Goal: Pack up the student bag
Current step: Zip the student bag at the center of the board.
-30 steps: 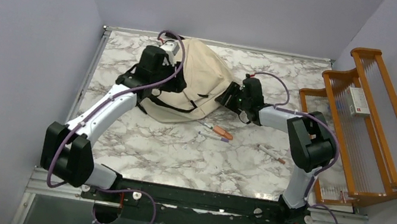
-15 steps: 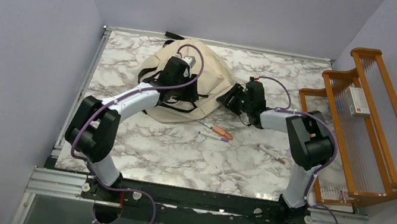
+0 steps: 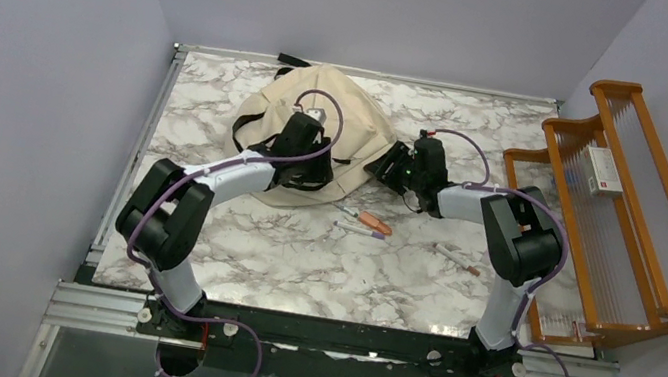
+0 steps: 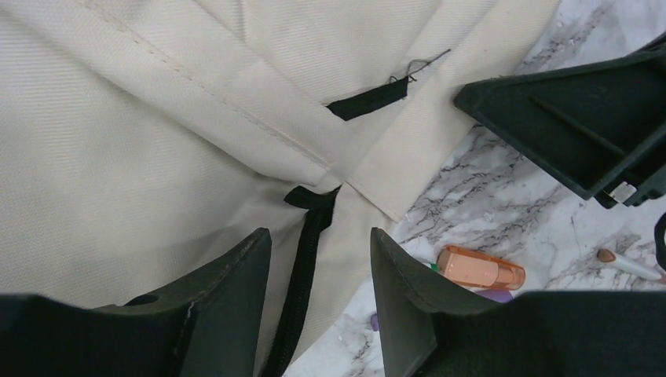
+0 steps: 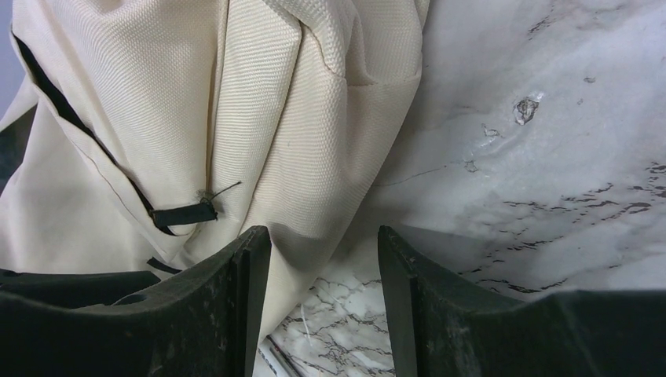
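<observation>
The student bag (image 3: 342, 114) is a cream fabric backpack with black straps, lying at the back middle of the marble table (image 3: 230, 243). My left gripper (image 3: 318, 174) hangs over the bag's near right part. In the left wrist view it (image 4: 320, 236) is open, and the black zipper (image 4: 302, 259) runs between its fingers without touching them. My right gripper (image 3: 384, 169) is at the bag's right edge. It (image 5: 323, 236) is open too, with a fold of the bag (image 5: 236, 118) lying between its fingers over bare marble.
An orange capped stick (image 3: 373, 222) and a purple pen (image 3: 359, 230) lie just in front of the bag. Another pen (image 3: 457, 259) lies further right. A wooden rack (image 3: 663, 261) with a white box (image 3: 604, 171) stands along the right edge.
My left arm has come down and a little across towards the bag's near right part. The bag has stayed in place. Both grippers have narrowed a little.
</observation>
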Motion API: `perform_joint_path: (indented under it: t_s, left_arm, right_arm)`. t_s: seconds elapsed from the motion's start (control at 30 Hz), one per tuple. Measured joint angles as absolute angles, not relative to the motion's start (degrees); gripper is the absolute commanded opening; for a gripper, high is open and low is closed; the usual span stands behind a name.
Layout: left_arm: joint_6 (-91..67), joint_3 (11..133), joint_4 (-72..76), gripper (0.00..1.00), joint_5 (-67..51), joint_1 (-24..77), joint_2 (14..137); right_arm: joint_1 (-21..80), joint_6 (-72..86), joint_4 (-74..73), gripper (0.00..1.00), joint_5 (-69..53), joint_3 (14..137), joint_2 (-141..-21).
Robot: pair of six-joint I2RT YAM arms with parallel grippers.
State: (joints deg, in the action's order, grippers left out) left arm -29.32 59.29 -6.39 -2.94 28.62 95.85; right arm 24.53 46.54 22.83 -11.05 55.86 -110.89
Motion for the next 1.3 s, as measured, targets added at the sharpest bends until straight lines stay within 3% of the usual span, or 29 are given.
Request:
perform_joint_path:
  t_s: [0.5, 1.1, 1.3]
  left_arm:
    - [-34.35, 56.31, 1.83, 0.49, -0.10, 28.99, 99.53]
    - [-34.50, 57.60, 3.77, 0.02, 0.62, 29.39, 102.43]
    - [-32.88, 59.27, 2.79, 0.00, 0.54, 29.63, 102.43]
  right_arm:
    - [24.53, 46.54, 22.96, 0.57, -11.38, 55.75, -110.89]
    - [24.53, 46.50, 23.14, 0.57, -11.53, 55.57, -110.87]
    - [24.53, 46.50, 23.16, 0.61, -11.55, 54.78, -110.15]
